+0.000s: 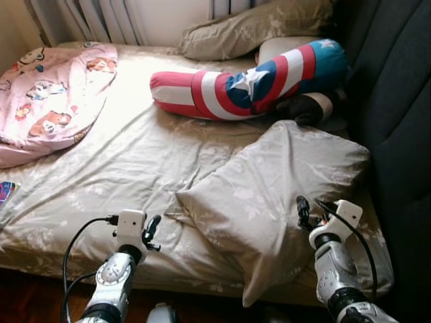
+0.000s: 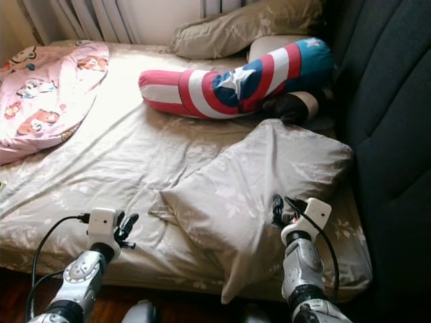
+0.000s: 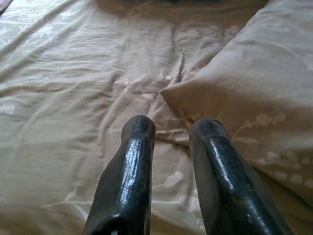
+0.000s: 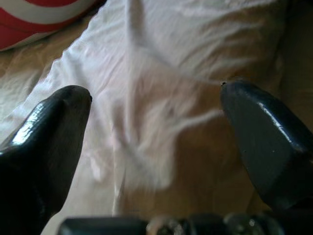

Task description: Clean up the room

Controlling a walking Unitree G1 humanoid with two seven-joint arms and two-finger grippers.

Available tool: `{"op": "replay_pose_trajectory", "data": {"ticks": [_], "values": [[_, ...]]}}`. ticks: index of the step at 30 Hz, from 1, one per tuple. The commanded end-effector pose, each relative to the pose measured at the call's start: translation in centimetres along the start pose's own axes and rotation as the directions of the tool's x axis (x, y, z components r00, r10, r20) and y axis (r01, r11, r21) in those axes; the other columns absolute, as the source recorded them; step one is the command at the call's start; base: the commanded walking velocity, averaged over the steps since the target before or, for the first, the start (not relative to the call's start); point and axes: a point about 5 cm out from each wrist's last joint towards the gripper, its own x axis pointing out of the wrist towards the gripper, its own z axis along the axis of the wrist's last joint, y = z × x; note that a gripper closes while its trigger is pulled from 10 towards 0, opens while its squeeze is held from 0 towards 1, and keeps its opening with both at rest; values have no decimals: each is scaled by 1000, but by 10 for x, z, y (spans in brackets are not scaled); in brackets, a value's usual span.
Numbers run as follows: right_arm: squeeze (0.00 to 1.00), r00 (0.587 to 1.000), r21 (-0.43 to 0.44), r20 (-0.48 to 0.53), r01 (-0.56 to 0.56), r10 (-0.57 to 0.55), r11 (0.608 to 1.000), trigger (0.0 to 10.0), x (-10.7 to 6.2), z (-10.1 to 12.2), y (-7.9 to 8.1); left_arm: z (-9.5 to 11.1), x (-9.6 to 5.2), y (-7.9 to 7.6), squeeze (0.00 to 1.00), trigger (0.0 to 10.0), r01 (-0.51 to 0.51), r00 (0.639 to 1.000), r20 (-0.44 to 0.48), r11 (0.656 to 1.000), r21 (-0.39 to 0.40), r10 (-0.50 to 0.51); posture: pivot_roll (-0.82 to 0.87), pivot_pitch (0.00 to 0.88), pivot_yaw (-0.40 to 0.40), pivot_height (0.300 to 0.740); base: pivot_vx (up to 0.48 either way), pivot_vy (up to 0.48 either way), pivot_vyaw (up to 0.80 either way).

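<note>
Beige pillow [image 1: 283,195] judged soft, light; corner best pinched. Right gripper [image 4: 156,112] spread wide over it, nothing held. Left gripper [image 3: 171,142] slightly parted, empty, pillow corner just ahead.

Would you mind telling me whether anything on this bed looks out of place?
Yes: the beige floral pillow lies skewed at the near side edge, one corner overhanging, while its match sits at the head. The sheet is wrinkled.

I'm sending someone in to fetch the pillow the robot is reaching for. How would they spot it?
On the bed, look at the near corner beside the dark headboard. The beige pillow lies crooked there, one corner hanging over the mattress edge, between the left gripper and the right gripper. Unlike the other beige pillow by the far wall, it sits nearest the robot.
</note>
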Motion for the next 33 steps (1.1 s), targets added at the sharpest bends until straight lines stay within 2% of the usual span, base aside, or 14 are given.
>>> {"op": "replay_pose_trajectory", "data": {"ticks": [1,3,7,9,13,15,19,21,25,30,32,33], "values": [[1000,999,-9,-32,7,-7,1000,10000,-3,-7,-1,-8,-5,5,0,10000,0,999,-39,1000,15,1,-38,138,4,653,0,0,0],[1000,995,-30,-97,33,-36,999,10000,-7,-17,-8,-8,-7,8,0,10000,-11,999,-40,1000,17,12,-33,135,5,653,0,0,0],[1000,988,-40,-145,53,-59,998,10000,-10,-24,-12,-8,-7,10,0,10000,-19,999,-38,1000,18,20,-33,136,6,653,0,0,0],[1000,981,-7,-185,54,-55,998,10000,-14,-31,-15,-6,-7,11,0,10000,-11,999,-36,1000,26,12,-30,139,13,653,0,0,0],[1000,978,26,-202,58,-52,998,10000,-14,-33,-15,-7,-7,11,0,10000,-5,999,-37,1000,29,6,-32,137,13,653,0,0,0],[1000,980,127,-198,42,-16,991,10000,-12,-32,-11,-7,-8,12,0,10000,2,999,-39,999,35,-1,-37,141,15,653,0,0,0],[1000,979,160,-197,-23,55,987,10000,-10,-30,-4,-7,-8,12,0,10000,4,999,-38,999,35,-3,-30,144,15,653,0,0,0],[1000,975,101,-220,-14,36,995,10000,-10,-31,-5,-8,-9,12,0,10000,6,999,-40,999,36,-4,-30,149,16,653,0,0,0],[1000,958,78,-288,25,-1,997,10000,-14,-41,-7,-9,-10,13,0,10000,10,999,-44,999,41,-8,-28,161,19,653,0,0,0],[1000,941,96,-337,-1,34,995,10000,-18,-52,-1,-8,-11,14,0,10000,13,999,-43,999,47,-11,-21,180,28,653,0,0,0],[1000,944,125,-325,-11,52,992,10000,-18,-53,3,-8,-12,15,0,10000,16,999,-43,999,51,-14,-19,184,31,653,0,0,0],[945,944,130,-327,-10,53,992,10000,-18,-53,3,-9,-12,16,0,10000,17,999,-43,999,52,-14,-16,188,34,653,0,0,0]]}}
